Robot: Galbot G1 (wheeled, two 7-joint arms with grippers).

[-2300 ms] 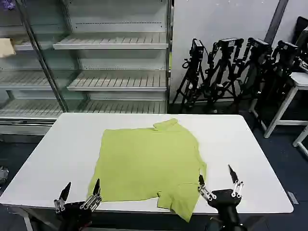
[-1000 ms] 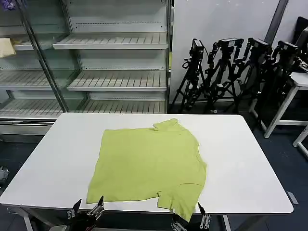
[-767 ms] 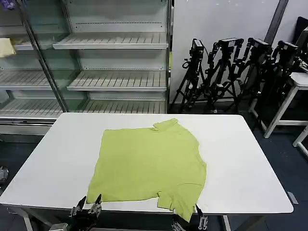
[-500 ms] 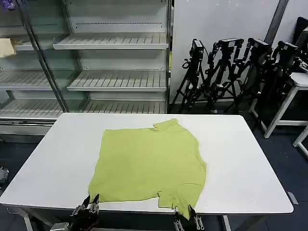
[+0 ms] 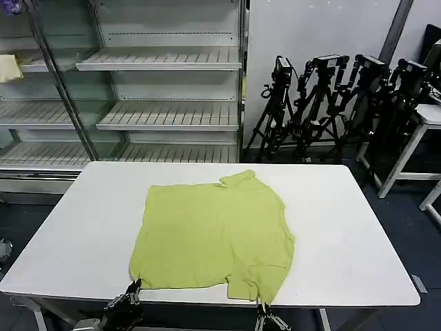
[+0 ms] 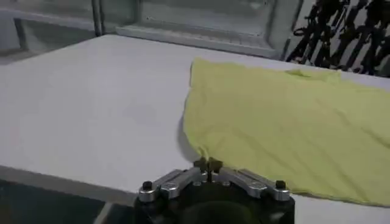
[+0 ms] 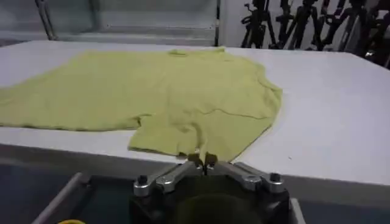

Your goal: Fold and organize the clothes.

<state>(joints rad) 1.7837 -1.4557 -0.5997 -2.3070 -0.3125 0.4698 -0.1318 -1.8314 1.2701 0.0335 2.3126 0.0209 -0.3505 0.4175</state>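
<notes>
On the white rectangular table (image 5: 344,227) lies one lime yellow-green short-sleeved collared shirt (image 5: 213,234) of soft fabric, spread flat, roughly centred, slightly toward the near edge. Long axis runs left-to-right: collar (image 5: 238,178) points to the right, hem sits on the left side. One sleeve visible at the near-right corner, sticking out from the body, its tip hanging just past the table edge. Left gripper (image 5: 129,295) sits at the near table edge by the shirt's near-left hem corner; in the left wrist view its fingertips (image 6: 208,163) are pressed together right at that corner of the fabric (image 6: 286,122), pinching it as far as I can tell. Right gripper (image 5: 265,312) is just below the near edge at the hanging sleeve tip; right wrist view shows its fingers (image 7: 204,159) closed tip to tip against the sleeve's edge (image 7: 201,143), so it seems to grip the cloth. Count: one shirt, two grippers, one table. Behind the table: a glass-fronted metal shelving unit (image 5: 165,89) on the left, a row of black camera tripods (image 5: 344,103) on the right.
</notes>
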